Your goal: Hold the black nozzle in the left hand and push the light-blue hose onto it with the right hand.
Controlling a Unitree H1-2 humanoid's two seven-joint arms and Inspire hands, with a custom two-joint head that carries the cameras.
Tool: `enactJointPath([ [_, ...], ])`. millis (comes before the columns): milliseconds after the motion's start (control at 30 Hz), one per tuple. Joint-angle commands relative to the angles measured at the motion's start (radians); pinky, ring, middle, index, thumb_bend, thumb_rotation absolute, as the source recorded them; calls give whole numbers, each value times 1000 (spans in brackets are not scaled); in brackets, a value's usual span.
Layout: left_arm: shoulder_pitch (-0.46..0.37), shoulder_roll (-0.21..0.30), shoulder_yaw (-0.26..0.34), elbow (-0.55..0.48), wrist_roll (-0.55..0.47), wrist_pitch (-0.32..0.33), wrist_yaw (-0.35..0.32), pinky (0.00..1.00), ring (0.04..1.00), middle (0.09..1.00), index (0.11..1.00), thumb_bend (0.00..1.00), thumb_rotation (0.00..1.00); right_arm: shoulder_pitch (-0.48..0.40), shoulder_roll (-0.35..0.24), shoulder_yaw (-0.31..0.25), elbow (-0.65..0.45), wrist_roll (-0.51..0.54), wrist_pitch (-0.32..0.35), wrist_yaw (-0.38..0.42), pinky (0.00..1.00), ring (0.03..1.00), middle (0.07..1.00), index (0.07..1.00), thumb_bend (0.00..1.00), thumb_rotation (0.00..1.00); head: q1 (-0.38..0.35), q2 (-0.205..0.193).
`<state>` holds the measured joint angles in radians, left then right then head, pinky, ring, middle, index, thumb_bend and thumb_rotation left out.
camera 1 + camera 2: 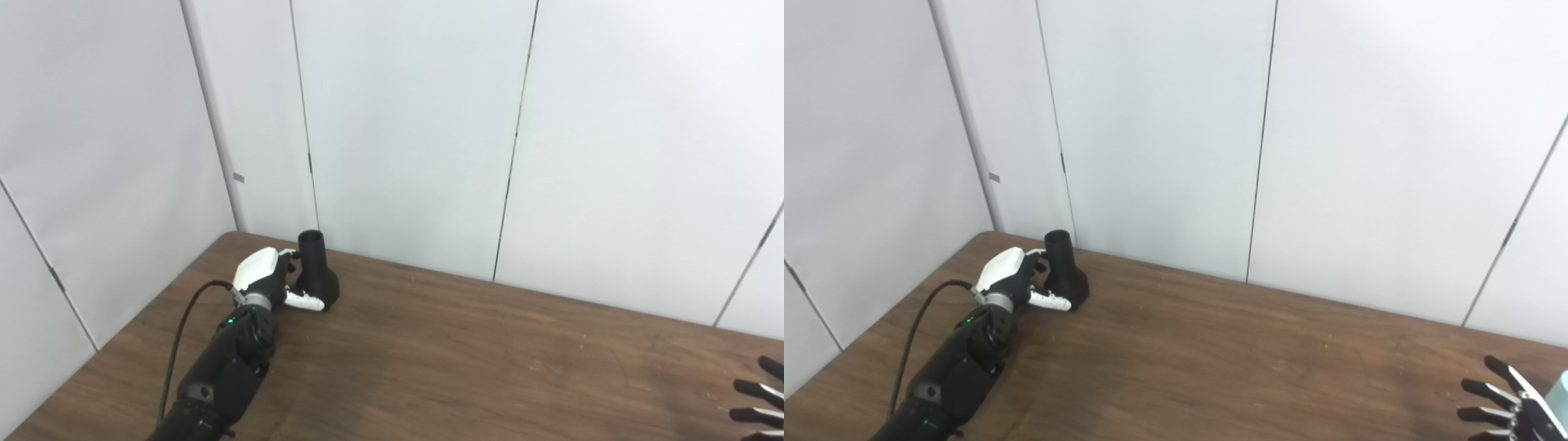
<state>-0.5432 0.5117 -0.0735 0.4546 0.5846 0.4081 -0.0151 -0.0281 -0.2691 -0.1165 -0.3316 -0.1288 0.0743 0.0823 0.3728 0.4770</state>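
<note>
The black nozzle stands upright on the brown table near its far left corner, narrow opening up. My left hand is at its left side, not yet closed on it, thumb across the front of the wide base and fingertips just left of the neck. At the bottom right edge my right hand is open with its fingers spread. A small piece of the light-blue hose shows just right of it at the picture's edge. I cannot tell whether they touch.
White wall panels close off the table at the back and on the left. A black cable runs along my left forearm. The table's left edge lies close to that arm.
</note>
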Motion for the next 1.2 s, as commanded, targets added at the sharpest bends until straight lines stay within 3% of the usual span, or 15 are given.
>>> enactJointPath([
  [0, -11, -4, -26, 25, -26, 0, -45, 721, 815, 800, 784, 965, 263, -18, -19, -9, -39, -5, -9, -5, 508, 661, 779, 895, 572, 76, -1, 3],
  [367, -21, -9, -69, 60, -29, -2, -41, 712, 835, 843, 793, 959, 254, -11, -18, -14, -49, 1, -7, -3, 508, 664, 780, 895, 571, 62, -10, 11],
  [833, -25, -27, -75, 99, -47, -48, -21, 696, 834, 854, 797, 948, 230, -3, -15, -21, -67, 11, 5, -3, 501, 655, 777, 891, 573, 52, -17, 20],
  [900, -23, -30, -63, 95, -63, -68, -12, 706, 817, 833, 784, 929, 189, -3, -15, -21, -68, 11, 7, -3, 501, 655, 777, 891, 573, 53, -16, 22],
  [933, -20, -33, -53, 99, -78, -100, 5, 687, 749, 773, 765, 913, 154, -2, -16, -21, -66, 12, 6, -3, 502, 655, 778, 891, 573, 53, -15, 23],
  [1133, -12, -40, -37, 116, -117, -197, 44, 525, 559, 584, 634, 812, 14, -2, -16, -20, -68, 10, 9, -3, 507, 657, 780, 891, 572, 49, -16, 24],
  [1167, -11, -40, -36, 121, -121, -209, 48, 507, 535, 533, 571, 671, 7, -2, -16, -20, -69, 10, 10, -2, 508, 657, 780, 891, 572, 48, -16, 24],
])
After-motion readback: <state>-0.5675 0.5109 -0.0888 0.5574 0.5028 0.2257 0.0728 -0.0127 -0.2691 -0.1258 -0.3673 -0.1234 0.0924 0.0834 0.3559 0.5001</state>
